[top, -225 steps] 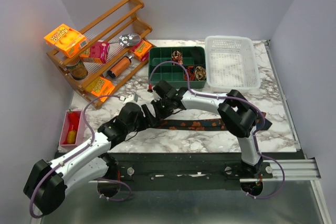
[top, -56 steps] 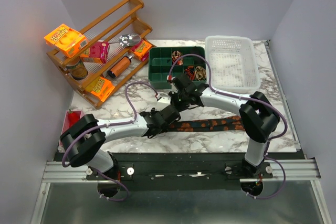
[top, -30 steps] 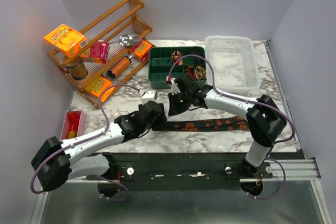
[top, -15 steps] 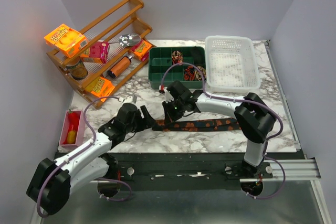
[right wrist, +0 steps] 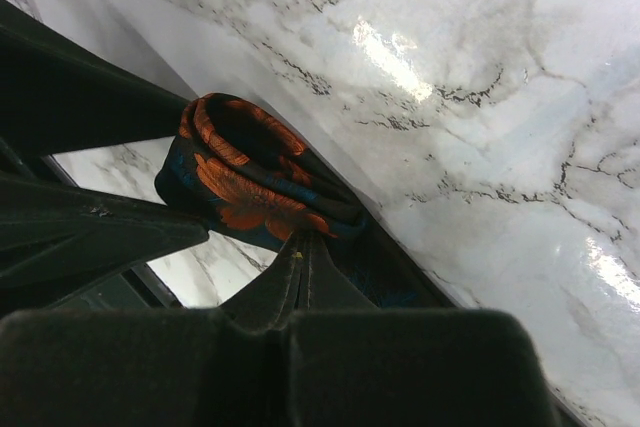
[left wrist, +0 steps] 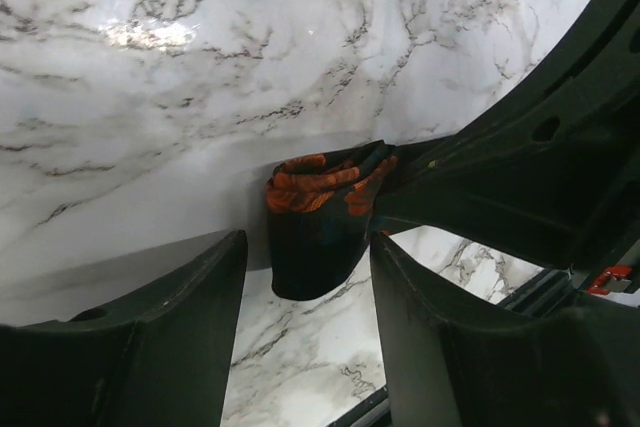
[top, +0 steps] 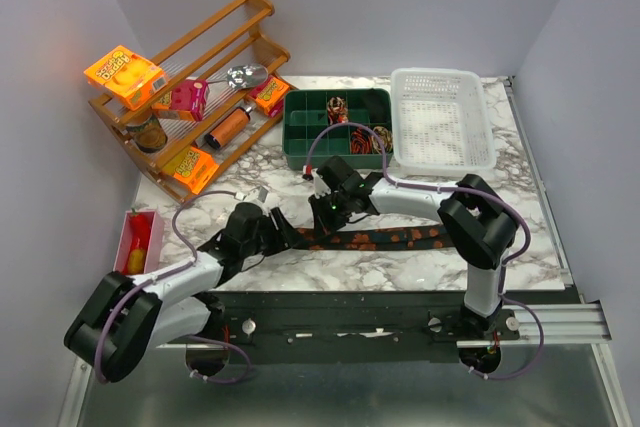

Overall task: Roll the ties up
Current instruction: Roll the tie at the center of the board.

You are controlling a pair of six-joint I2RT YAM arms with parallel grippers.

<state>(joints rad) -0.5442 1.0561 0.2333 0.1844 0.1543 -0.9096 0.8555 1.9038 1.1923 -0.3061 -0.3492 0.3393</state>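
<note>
Right hand (right wrist: 300,247), fingers pressed together, pinches the folded end of a tie (right wrist: 255,182). Left hand (left wrist: 308,245) stands open, its fingers (left wrist: 150,347) flanking that same end without gripping it. The rest of the tie lies flat along the near part of the table (top: 400,265), stretching rightward from both hands.

glossy white marble-patterned tabletop (top: 400,267) with glare patches; plain pale walls (top: 400,7) on three sides; wooden rack (top: 225,26) rear left.
</note>
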